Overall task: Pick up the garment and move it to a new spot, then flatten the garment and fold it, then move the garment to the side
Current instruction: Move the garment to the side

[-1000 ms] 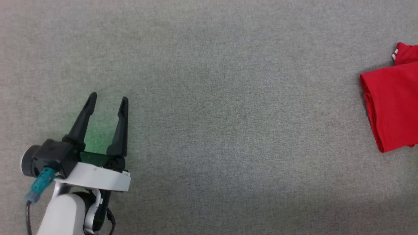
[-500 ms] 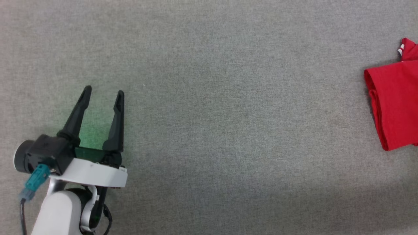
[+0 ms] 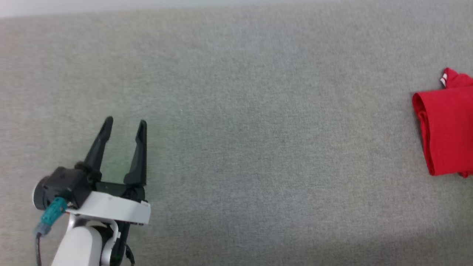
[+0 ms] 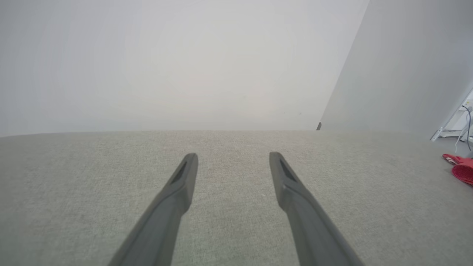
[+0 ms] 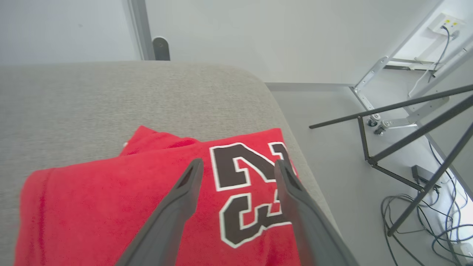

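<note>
A large black "23" outlined in white stands on the folded red garment (image 5: 111, 207).

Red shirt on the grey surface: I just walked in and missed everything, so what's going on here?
The red jersey lies folded near the right edge of the grey surface, its "23" facing up. The robot's right claw is poised over it with fingers apart, gripping nothing. The left claw, also open and empty, hovers over bare surface far to the left.

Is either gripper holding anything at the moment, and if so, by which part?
Nothing is held: the left gripper is open over the grey surface, the right gripper open above the folded garment.
</note>
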Robot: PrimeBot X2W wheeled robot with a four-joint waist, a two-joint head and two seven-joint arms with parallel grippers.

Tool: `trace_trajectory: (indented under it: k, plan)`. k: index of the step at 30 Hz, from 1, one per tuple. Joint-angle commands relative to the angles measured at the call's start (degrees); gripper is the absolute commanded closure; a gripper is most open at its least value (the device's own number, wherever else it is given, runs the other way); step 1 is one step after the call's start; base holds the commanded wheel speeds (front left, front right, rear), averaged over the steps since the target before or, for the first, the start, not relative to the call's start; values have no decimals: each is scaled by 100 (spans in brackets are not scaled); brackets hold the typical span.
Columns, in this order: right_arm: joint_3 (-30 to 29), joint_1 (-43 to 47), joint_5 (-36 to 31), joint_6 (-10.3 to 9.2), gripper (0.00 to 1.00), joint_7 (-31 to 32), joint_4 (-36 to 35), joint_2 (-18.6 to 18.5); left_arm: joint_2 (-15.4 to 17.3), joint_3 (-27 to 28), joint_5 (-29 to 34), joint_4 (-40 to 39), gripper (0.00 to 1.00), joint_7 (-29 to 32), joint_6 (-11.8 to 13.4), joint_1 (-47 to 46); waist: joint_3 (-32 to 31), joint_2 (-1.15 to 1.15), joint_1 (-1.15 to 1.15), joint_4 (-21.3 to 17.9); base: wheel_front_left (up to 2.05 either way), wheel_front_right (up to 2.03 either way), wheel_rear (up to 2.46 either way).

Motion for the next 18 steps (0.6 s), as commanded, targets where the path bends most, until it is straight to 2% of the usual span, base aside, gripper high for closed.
trace_trajectory:
  k: [1, 9, 18]
  plan:
    - [158, 194, 136, -6, 0, 20, -151, 96, -19, -14, -45, 82, 0, -57, -34, 83, -373, 0, 0, 248, 0, 0, 0]
    - [796, 698, 255, -6, 0, -37, -858, 523, -41, -51, -149, 568, 0, -174, -83, 250, -1004, 0, 0, 559, 0, 0, 0]
    - [1068, 1490, 176, -6, 0, -394, -1662, 993, -14, -48, -205, 1037, 0, -248, -97, 411, -1483, 0, 0, 803, 0, 0, 0]
